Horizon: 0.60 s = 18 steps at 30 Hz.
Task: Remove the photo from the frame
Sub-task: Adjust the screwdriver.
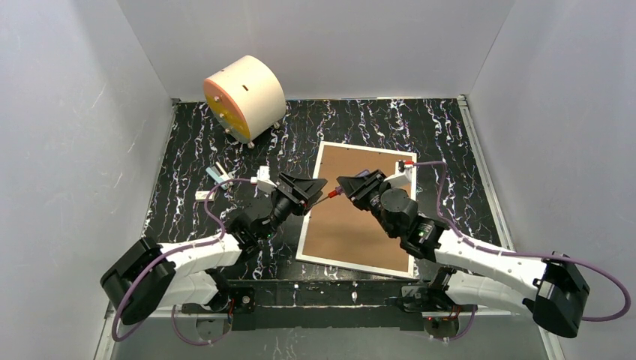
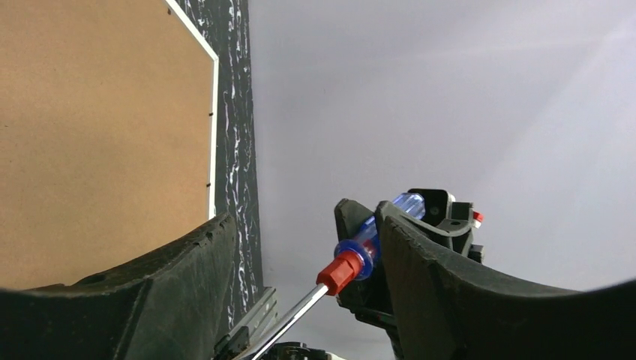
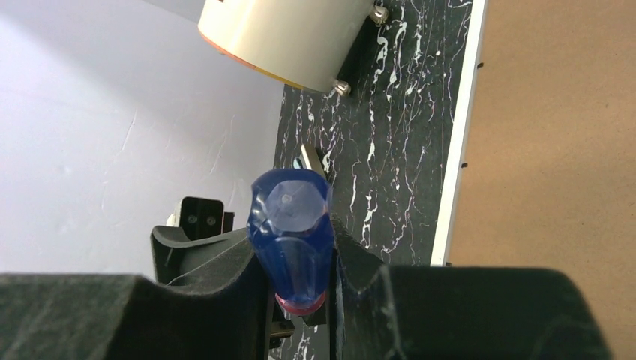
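The frame (image 1: 358,214) lies face down in the middle of the table, its brown fibreboard back up inside a thin white rim. It also shows in the left wrist view (image 2: 97,120) and the right wrist view (image 3: 555,127). The photo is hidden under the back panel. My right gripper (image 1: 351,184) is shut on the blue handle of a screwdriver (image 3: 291,225) above the frame's left edge. The red collar (image 2: 341,270) and steel shaft point toward my left gripper (image 1: 313,187). My left gripper (image 2: 304,217) is open, with the shaft running between its jaws.
A cream cylinder with an orange face (image 1: 244,96) stands at the back left. Small white and clear pieces (image 1: 217,174) lie left of the frame. The small red and white item (image 1: 407,164) above the frame's far right corner is part of my right arm. Grey walls surround the table.
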{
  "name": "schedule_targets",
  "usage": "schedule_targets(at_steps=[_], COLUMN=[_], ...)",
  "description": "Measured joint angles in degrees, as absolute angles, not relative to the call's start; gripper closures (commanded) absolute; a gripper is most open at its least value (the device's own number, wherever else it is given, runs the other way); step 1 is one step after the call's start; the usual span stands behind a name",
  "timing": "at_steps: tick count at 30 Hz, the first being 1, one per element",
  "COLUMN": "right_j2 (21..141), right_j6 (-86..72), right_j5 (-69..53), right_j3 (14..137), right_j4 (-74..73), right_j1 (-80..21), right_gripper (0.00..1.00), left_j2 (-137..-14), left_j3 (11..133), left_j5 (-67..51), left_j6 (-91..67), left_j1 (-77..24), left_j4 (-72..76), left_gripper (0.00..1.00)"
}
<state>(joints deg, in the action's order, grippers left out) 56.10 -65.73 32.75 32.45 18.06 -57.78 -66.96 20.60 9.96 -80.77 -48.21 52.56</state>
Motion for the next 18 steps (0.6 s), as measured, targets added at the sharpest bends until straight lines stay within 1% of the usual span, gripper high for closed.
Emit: schedule_targets(at_steps=[1, 2, 3, 6, 7, 12, 15, 18], right_j2=[55.9, 55.8, 55.6, 54.6, 54.2, 54.3, 55.9, 56.6], right_j6=[-65.7, -65.6, -65.6, -65.4, -64.7, -59.7, -56.3, -53.5], right_j5=[32.5, 32.2, 31.9, 31.6, 31.8, 33.3, 31.4, 27.4], right_j3=[32.4, 32.4, 32.4, 32.2, 32.2, 35.9, 39.3, 40.9], right_j4=[18.0, 17.9, 17.6, 16.5, 16.1, 11.6, 10.4, 9.9], right_j1=[-57.7, -57.6, -57.6, -57.7, -57.8, -57.7, -57.3, -56.3], right_gripper=[0.99, 0.99, 0.99, 0.99, 0.99, 0.99, 0.99, 0.99], left_j2=[-67.6, -68.1, -68.5, -68.6, -68.5, -67.3, -68.6, -71.6], left_j3=[20.8, 21.0, 21.2, 21.3, 21.3, 21.3, 22.6, 26.2], left_j5=[10.0, 10.0, 9.9, 9.7, 9.6, 7.4, 0.8, -8.1], left_j6=[-80.9, -81.0, -81.1, -81.0, -80.9, -80.2, -77.2, -72.7], left_j1=[-48.2, -48.2, -48.2, -48.2, -48.2, -48.2, -48.1, -47.7], left_j4=[52.6, 52.7, 52.7, 53.2, 53.4, 54.1, 53.9, 53.9], left_gripper=[0.38, 0.37, 0.35, 0.25, 0.24, 0.23, 0.25, 0.27])
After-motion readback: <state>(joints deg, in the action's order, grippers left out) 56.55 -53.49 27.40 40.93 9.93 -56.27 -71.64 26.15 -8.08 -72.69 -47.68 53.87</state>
